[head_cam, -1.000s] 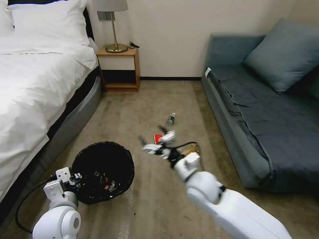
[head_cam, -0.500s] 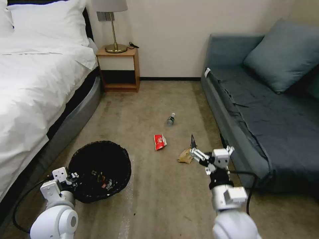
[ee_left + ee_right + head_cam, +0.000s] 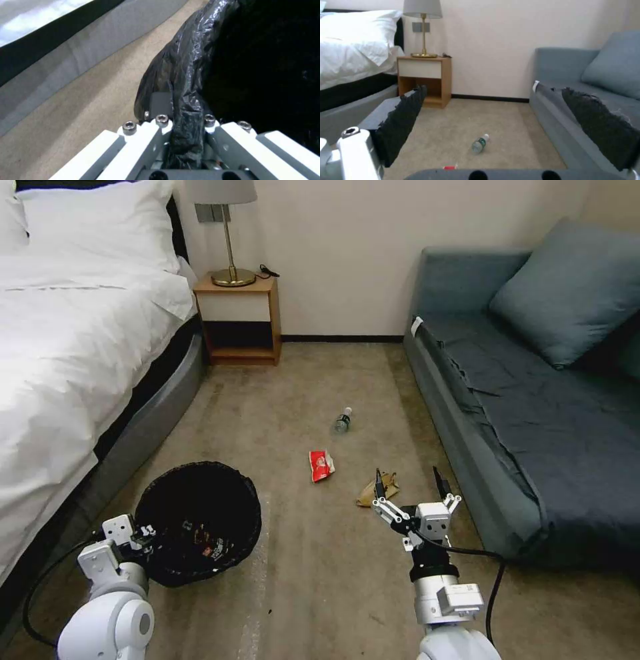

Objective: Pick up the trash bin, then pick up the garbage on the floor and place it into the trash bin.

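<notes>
Black crinkled liner of the trash bin [image 3: 197, 523] is pinched in the left end effector [image 3: 141, 535], whose fingers are clamped on the bag-covered rim [image 3: 186, 117]; bin sits just ahead of that end effector, w/ a few wrappers inside, beside the bed [image 3: 73, 353]. Right end effector [image 3: 410, 488] is held high over the carpet [image 3: 300, 580], fingers spread wide apart, nothing btwn them. Crumpled tan-brown paper [image 3: 377, 491] lies on the floor just beyond its left fingertip. Red-and-white packet [image 3: 321, 465] is farther ahead and to the left of the right end effector. Small clear bottle [image 3: 343, 420] w/ white cap lies on its side well ahead of it; in the right wrist view the bottle [image 3: 480, 143] shows btwn the two dark pads [image 3: 403, 120]. Blue sofa [image 3: 533, 400] runs along that end effector's right.
</notes>
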Robot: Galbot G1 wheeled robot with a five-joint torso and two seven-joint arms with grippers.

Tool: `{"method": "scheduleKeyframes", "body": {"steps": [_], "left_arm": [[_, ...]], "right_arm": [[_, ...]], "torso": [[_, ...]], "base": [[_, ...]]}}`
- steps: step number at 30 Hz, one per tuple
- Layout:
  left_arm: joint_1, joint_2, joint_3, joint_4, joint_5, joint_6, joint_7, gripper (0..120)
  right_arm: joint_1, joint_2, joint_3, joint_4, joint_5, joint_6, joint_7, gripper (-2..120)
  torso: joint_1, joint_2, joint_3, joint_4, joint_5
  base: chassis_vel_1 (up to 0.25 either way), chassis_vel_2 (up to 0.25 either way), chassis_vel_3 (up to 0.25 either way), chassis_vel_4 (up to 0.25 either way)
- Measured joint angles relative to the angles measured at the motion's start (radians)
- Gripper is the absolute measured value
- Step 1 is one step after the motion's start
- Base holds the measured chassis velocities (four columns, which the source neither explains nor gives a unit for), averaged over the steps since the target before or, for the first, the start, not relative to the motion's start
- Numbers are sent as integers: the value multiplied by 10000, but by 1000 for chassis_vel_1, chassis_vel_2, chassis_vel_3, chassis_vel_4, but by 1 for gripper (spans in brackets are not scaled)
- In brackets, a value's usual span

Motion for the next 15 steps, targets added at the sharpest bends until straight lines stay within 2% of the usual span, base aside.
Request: {"method": "scheduleKeyframes", "body": {"steps": [10, 15], "left_arm": [[-39, 48, -57, 45, -60, 3, 3, 3], [-80, 52, -58, 58, -85, 17, 4, 3]], "right_arm": [[169, -4, -51, -209, 55, -13, -27, 100], [269, -35, -42, -292, 149, -68, -27, 100]], "torso": [[1, 0, 2, 0, 1], [1, 0, 1, 0, 1]], "base": [[-162, 145, 152, -152], [-116, 116, 105, -124]]}}
